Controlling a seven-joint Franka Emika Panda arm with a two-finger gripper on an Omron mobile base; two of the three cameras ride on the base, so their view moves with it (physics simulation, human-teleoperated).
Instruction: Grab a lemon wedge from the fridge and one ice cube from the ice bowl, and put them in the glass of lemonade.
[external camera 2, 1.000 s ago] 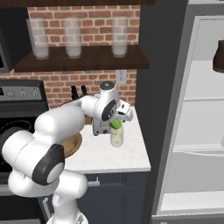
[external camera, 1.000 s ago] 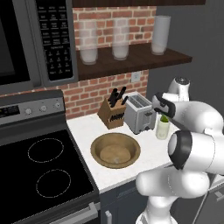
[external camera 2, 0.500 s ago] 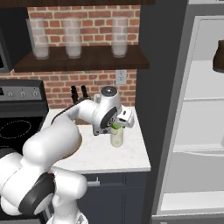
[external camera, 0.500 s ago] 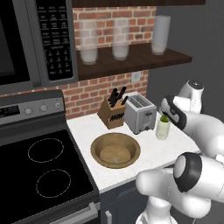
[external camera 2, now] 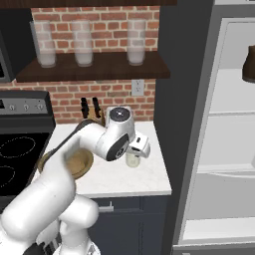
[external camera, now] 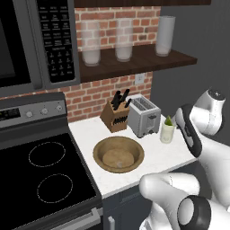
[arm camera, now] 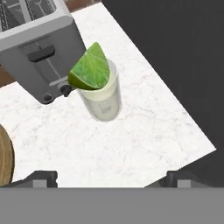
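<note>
The glass of lemonade point(arm camera: 103, 99) stands on the white counter in front of the toaster, with the green-yellow lemon wedge point(arm camera: 91, 70) resting in its mouth. My gripper point(arm camera: 111, 177) hovers above and to the near side of the glass, open, with nothing between its fingertips point(arm camera: 42, 178). The base views show the same glass point(external camera: 167, 132) point(external camera 2: 132, 159) with the wedge point(external camera: 168, 121) on top and my hand just right of it. The wooden ice bowl point(external camera: 119, 155) sits left of the glass; I cannot make out an ice cube in it. The fridge point(external camera 2: 226, 149) stands open at the right.
A silver toaster point(external camera: 143, 116) and a knife block point(external camera: 116, 115) stand at the brick wall behind the bowl. The black stove point(external camera: 40, 175) lies to the left, with a microwave point(external camera: 27, 40) above it. A shelf with tall frosted glasses point(external camera: 125, 39) hangs over the counter. The counter's edge point(arm camera: 192, 157) ends close to the glass.
My hand has drawn back to the right, off the top of the glass, staying open. The lemon wedge stays in the glass.
</note>
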